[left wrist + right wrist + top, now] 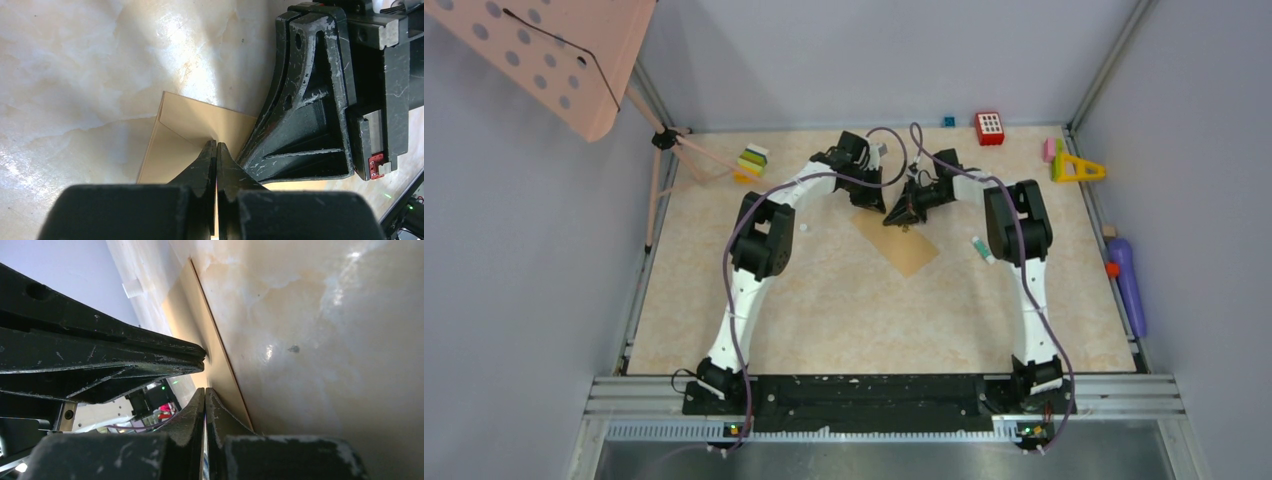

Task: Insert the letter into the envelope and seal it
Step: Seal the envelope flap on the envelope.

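While tan-brown kraft paper envelope [904, 250] [175, 135] [190, 315] lies flat near middle of pale marble-pattern table top [824, 300], both black two-finger grippers meet at its far corner.

Left gripper [876, 200] [216, 147] [202, 355]: jaws pressed together, tips on envelope surface beside diagonal crease. Thin tan line visible between fingers lower down; cannot tell if paper is pinched.

Right gripper [902, 213] [247, 155] [205, 392]: jaws also fully closed, tips just beside left ones, at envelope edge. Cannot tell if it holds paper.
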Robot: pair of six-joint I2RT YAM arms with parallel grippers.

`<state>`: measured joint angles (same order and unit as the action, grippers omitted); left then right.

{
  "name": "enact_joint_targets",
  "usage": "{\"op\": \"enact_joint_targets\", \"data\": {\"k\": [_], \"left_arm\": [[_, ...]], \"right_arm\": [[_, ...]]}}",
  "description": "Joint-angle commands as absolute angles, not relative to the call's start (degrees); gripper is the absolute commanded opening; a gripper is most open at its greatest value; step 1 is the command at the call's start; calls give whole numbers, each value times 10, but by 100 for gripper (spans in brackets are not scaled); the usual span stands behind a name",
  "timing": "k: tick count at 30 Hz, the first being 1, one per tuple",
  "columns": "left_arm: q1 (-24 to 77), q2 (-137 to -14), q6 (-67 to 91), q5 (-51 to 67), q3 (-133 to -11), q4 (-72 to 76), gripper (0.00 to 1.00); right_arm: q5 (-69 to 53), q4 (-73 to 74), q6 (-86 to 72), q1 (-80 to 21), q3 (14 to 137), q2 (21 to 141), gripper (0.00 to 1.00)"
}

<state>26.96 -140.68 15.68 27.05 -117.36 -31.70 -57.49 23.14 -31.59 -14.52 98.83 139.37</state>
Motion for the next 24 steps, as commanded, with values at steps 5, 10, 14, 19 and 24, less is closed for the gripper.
{"op": "enact_joint_targets", "data": {"k": [5, 10, 14, 19, 24], "left_arm": [[280, -1428, 134, 231, -1174, -354, 0], [280, -1426, 131, 224, -1178, -356, 0], [280, -1427, 131, 222, -1182, -357, 0], [280, -1425, 130, 218, -1182, -358, 0], [280, -1423, 126, 214, -1179, -358, 0]], "right_arm": [[-505, 250, -291, -141, 956, 1396, 0], [-513, 321, -225, -123, 930, 1371, 0], [-511, 361, -181, -112, 905, 1353, 0], [-508, 374, -157, -99, 878, 1335, 0], [-509, 378, -149, -84, 859, 1325, 0]]}}
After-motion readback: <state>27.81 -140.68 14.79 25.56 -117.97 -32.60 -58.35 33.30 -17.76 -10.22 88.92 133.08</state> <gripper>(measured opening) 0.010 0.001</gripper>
